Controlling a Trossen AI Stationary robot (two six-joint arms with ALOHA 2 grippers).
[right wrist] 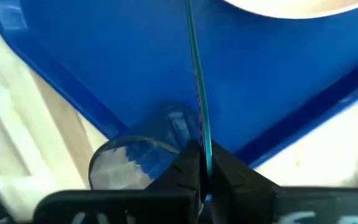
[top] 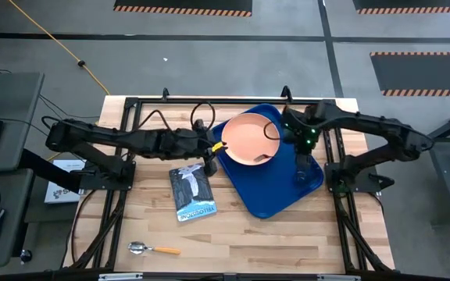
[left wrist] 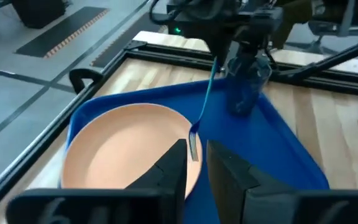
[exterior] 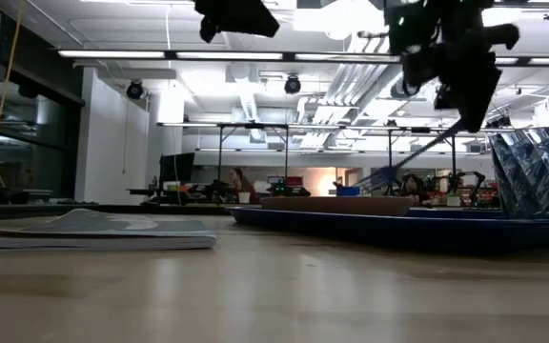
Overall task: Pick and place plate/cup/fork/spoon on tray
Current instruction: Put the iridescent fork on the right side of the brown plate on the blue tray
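The fork is the piece in hand. The right gripper [right wrist: 201, 171] has its fingers clamped on the handle end of the fork [left wrist: 202, 102], which hangs slanting down with its prongs at the right edge of the plate [top: 248, 138], close over the rim; whether they touch it I cannot tell. The plate already lies on the far-left part of the tray [top: 276, 199], and the cup [top: 301, 168] stands on the tray's right side, just beside the right arm. The spoon [top: 153, 249] is still on the bare table, near the front edge and well apart from the tray, so it seems to be the last item left.

The next move probably calls for lowering the fork until it lies flat on the tray or plate, then opening the fingers without tipping the cup close by.

The right arm reaches in from the right, its wrist bent down over the tray. The left gripper [left wrist: 194, 163] hovers at the plate's left edge, its fingers a little apart and holding nothing, next to a booklet [top: 191, 192] on the table.
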